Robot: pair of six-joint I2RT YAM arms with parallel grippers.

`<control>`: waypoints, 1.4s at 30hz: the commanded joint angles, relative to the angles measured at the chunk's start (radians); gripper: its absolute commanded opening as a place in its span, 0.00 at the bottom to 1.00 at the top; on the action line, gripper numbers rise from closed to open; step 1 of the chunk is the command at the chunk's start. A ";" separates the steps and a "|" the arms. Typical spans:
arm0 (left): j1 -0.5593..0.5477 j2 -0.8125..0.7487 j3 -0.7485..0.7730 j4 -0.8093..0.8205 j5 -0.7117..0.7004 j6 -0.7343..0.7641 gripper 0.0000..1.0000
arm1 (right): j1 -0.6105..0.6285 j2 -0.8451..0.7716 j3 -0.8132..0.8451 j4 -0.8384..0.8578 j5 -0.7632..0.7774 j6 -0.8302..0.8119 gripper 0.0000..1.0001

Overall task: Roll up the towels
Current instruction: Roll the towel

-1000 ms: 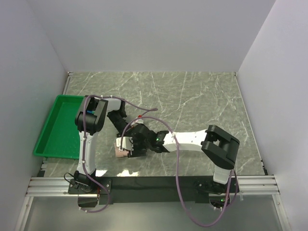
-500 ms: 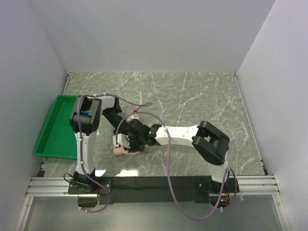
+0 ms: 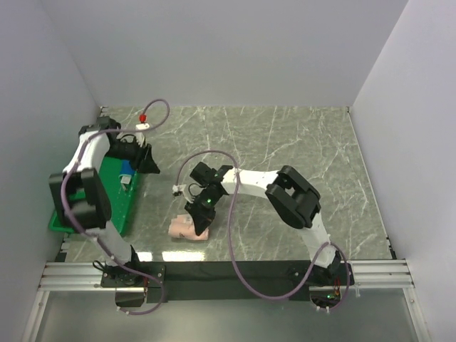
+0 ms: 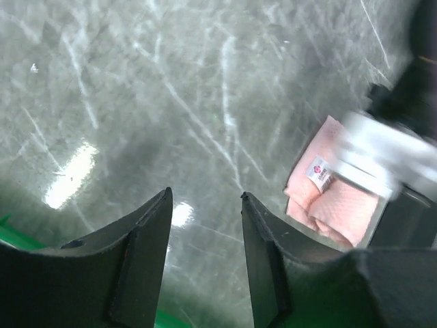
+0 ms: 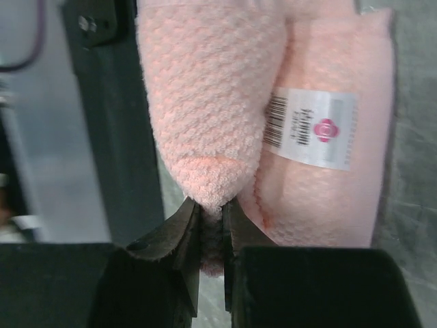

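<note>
I am pinching the pink towel [image 5: 212, 89] with my right hand [image 5: 210, 213], whose 2 fingers are standing almost together on a rounded nub of the cloth at the end of a thick, bulging fold. Beside that fold a flatter layer of the towel is lying, and it is carrying a white tag [image 5: 311, 127] with a barcode and a small pink mark. From above, the towel [image 3: 182, 229] is lying bunched on the counter [image 3: 285, 135] near its front edge, nearer my left base than my right, and my right hand [image 3: 201, 216] is reaching across from the right and coming down on the towel's right end. My left hand [image 3: 148, 162] is hovering well apart from it, out to the left by the right edge of the green tray [image 3: 114, 174], with my left arm arching over the tray. Its fingers [image 4: 147, 239] are standing moderately apart, and nothing is sitting between them, so my left hand [image 4: 205, 201] is holding nothing. Past those fingers I am seeing the marbled counter with bright glare patches, and off to the right the towel [image 4: 334, 201] with its tag [image 4: 319, 171] facing up, blurred parts of my right arm lying over its far side. A small patch of blue is showing in the tray beneath my left arm, but I cannot tell what it is.
</note>
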 commanded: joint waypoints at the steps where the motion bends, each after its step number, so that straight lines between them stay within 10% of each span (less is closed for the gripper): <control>1: -0.015 -0.200 -0.146 0.029 -0.012 0.075 0.51 | -0.046 0.128 0.035 -0.186 -0.123 0.077 0.00; 10: -0.045 -0.509 -0.476 -0.069 -0.116 0.337 0.55 | -0.119 0.346 0.220 -0.350 -0.277 0.054 0.00; 18: -0.471 -0.736 -0.688 0.170 -0.265 0.179 0.57 | -0.151 0.438 0.303 -0.382 -0.249 0.057 0.00; 29: -0.725 -0.527 -0.737 0.392 -0.389 0.050 0.53 | -0.169 0.434 0.345 -0.371 -0.223 0.076 0.00; 33: -0.743 -0.394 -0.717 0.379 -0.432 0.046 0.34 | -0.174 0.418 0.342 -0.365 -0.211 0.077 0.01; 42: -0.740 -0.251 -0.702 0.302 -0.476 0.023 0.11 | -0.286 0.313 0.369 -0.381 -0.141 0.079 0.48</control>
